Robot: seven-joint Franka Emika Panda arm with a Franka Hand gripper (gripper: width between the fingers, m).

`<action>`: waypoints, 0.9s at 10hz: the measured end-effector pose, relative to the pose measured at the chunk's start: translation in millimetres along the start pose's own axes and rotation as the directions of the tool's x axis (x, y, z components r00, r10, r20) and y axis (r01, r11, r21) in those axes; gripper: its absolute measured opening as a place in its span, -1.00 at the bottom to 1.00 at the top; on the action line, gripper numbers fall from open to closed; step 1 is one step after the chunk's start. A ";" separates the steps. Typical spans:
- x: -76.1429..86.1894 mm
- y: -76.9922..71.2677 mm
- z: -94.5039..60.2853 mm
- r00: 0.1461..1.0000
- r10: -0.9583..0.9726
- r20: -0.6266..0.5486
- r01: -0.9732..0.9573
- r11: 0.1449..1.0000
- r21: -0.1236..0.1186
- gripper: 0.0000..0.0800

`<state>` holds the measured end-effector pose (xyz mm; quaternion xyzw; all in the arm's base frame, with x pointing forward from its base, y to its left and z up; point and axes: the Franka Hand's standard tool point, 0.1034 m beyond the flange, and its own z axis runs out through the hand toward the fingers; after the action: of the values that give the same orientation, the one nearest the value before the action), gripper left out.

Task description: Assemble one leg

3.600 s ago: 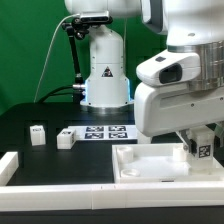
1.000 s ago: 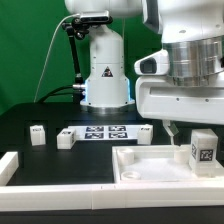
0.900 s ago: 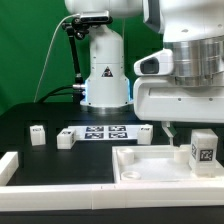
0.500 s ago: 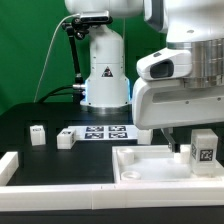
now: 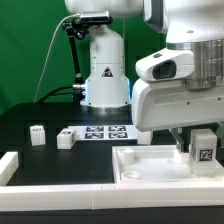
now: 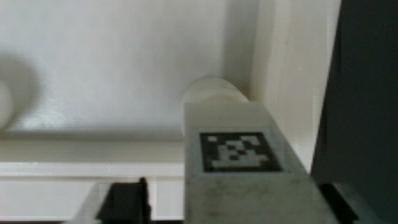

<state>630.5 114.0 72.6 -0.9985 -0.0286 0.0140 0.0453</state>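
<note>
Counting four small posts: two loose at nine o'clock point(image 5: 38, 134) point(image 5: 66, 139), one just right of the marker board, and the leg point(image 5: 202, 148) at three o'clock, upright between the lowered gripper's fingers over the white panel point(image 5: 150, 165).

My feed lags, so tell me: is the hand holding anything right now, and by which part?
Not yet. The hand is closing around the leg's upper end, fingers on two opposite sides; the lower end stands in a corner of the large white panel.

Open black table point(image 5: 35, 108) at 9 o'clock, broken only by two small blocks point(image 5: 38, 134) and marker board point(image 5: 104, 132). Crowded at 3 o'clock: leg point(image 5: 203, 148) upright on panel point(image 5: 150, 160), hemmed by raised rim.
</note>
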 end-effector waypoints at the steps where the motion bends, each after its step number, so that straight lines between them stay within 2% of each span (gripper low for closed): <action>1: 0.0 0.0 0.1 1.000 0.023 0.000 -0.023 1.000 0.000 -0.27; 2: 0.0 -0.1 0.1 1.000 0.027 0.000 -0.027 1.000 0.001 -0.27; 4: -0.5 1.0 0.4 0.963 0.269 -0.013 -0.269 0.963 0.008 -0.27; 6: -2.5 2.3 0.5 0.867 0.496 -0.037 -0.496 0.868 0.032 -0.27; 8: -3.2 2.0 1.2 0.724 0.689 -0.032 -0.686 0.724 0.063 -0.27; 9: -3.8 0.8 1.7 0.663 0.748 -0.026 -0.746 0.663 0.066 -0.27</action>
<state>626.7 113.1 70.9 -0.9210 0.3846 0.0068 0.0610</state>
